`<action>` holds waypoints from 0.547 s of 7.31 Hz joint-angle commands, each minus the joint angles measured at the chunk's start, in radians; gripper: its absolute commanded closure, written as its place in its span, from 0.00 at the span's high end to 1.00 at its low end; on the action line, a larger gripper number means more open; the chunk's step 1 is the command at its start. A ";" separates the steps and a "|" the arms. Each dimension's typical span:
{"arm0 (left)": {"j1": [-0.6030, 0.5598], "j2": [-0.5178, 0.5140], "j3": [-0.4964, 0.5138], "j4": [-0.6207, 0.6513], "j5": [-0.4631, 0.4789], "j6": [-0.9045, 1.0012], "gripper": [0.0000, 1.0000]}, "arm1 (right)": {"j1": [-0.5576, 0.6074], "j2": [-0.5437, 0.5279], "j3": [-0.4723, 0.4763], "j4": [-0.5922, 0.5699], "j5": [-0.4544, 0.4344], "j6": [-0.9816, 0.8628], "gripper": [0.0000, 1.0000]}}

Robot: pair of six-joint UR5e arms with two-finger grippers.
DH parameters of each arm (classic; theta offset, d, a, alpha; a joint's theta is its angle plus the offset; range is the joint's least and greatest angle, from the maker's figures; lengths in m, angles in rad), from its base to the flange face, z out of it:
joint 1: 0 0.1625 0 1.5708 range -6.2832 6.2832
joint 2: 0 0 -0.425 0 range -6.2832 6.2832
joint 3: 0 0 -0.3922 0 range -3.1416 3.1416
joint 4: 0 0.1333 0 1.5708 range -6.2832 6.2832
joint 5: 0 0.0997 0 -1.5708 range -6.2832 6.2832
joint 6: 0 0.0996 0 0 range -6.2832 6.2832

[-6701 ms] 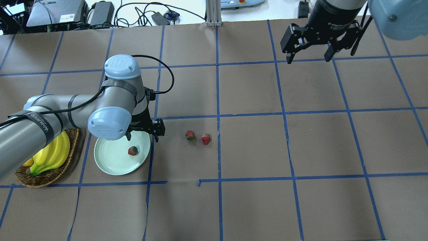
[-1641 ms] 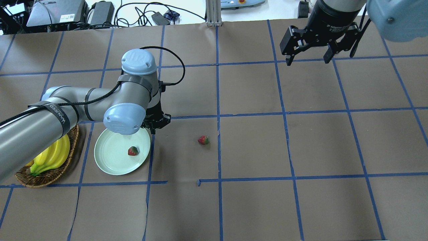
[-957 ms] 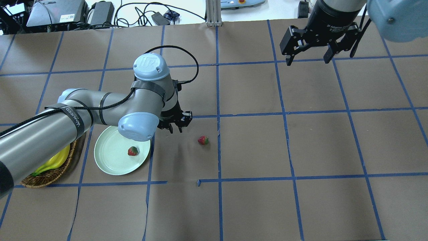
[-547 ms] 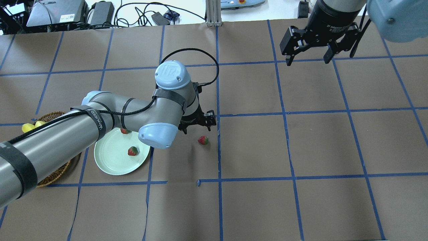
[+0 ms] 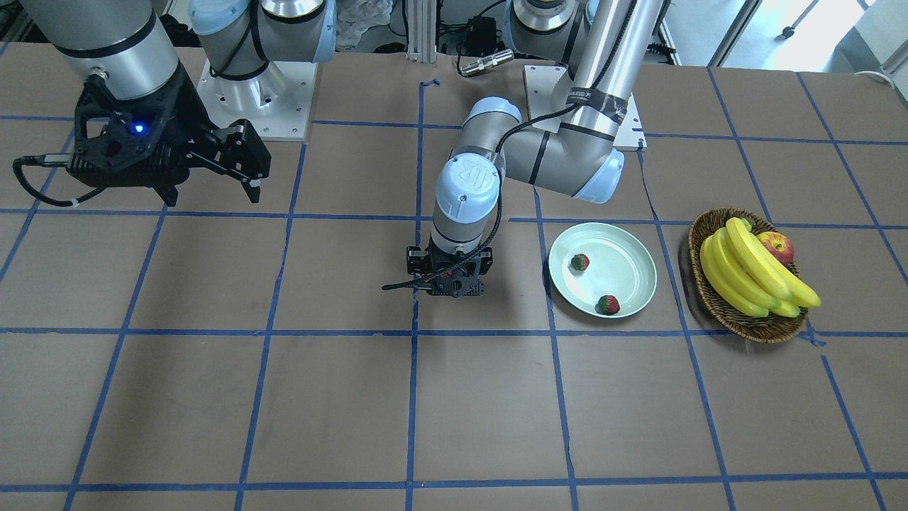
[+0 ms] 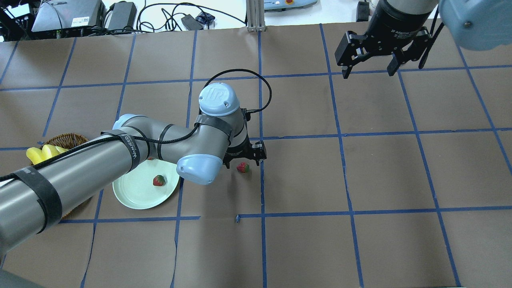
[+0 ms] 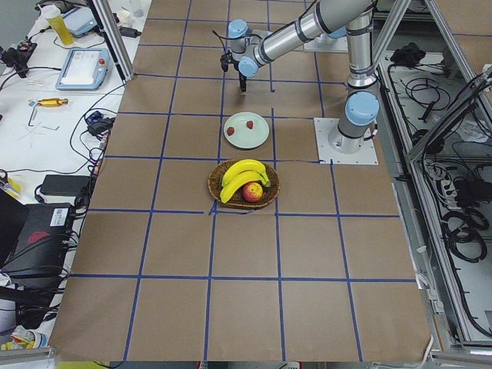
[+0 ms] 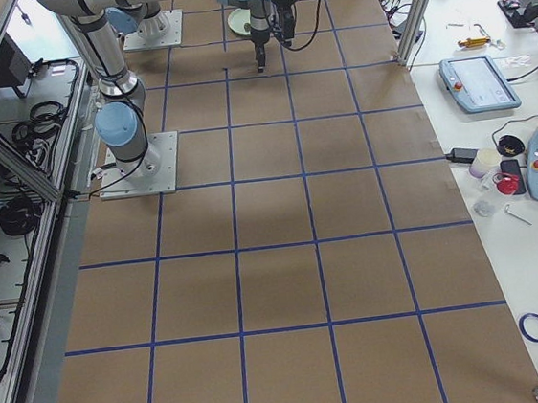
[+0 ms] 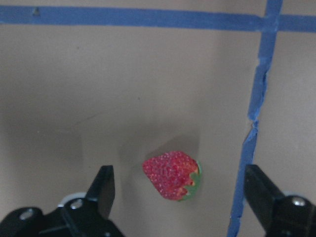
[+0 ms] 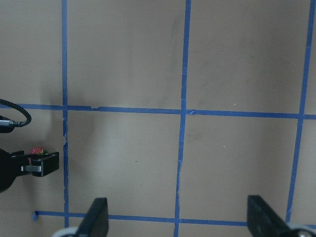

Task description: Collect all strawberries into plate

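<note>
2 of the 3 strawberries are seen lying on the plate [image 5: 628, 264]: 1 strawberry [image 5: 579, 262] is placed toward the robot's side and another [image 5: 608, 304] by the rim on the operators' side, the 2 well apart from each other; the 3rd strawberry [image 9: 172, 175] is left on the bare brown worktop [image 6: 304, 180], well apart from the plate and just beside a blue tape line [image 9: 253, 103]. The left jaws are held released directly over that berry, with a finger [image 9: 104, 183] shown on either side of it in the wrist view and nothing gripped (a gap is visible on both sides). The left arm [image 6: 120, 156] is stretched across the plate in the overhead view, so 1 of the plated berries is partly hidden there. The right jaws are raised high over the robot's right half of the worktop, well apart from all the fruit, and are spread wide with nothing between them; mostly taped paper is shown beneath them. A wicker basket [image 5: 752, 330] with bananas [image 5: 745, 273] and an apple [image 5: 775, 247] is set near the plate, on the side away from the loose berry.
</note>
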 commanded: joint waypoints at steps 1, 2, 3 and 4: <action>-0.002 -0.004 0.002 0.000 0.007 0.012 0.00 | 0.000 0.001 0.000 0.000 0.000 0.000 1.00; -0.002 -0.003 0.004 0.000 0.010 0.012 0.00 | 0.000 0.001 0.000 0.000 0.000 0.000 1.00; 0.001 0.020 0.017 -0.011 0.028 0.021 0.00 | 0.000 0.001 0.000 0.000 -0.001 0.000 1.00; 0.026 0.045 0.048 -0.105 0.093 0.074 0.00 | 0.000 0.001 0.000 -0.001 0.000 0.000 1.00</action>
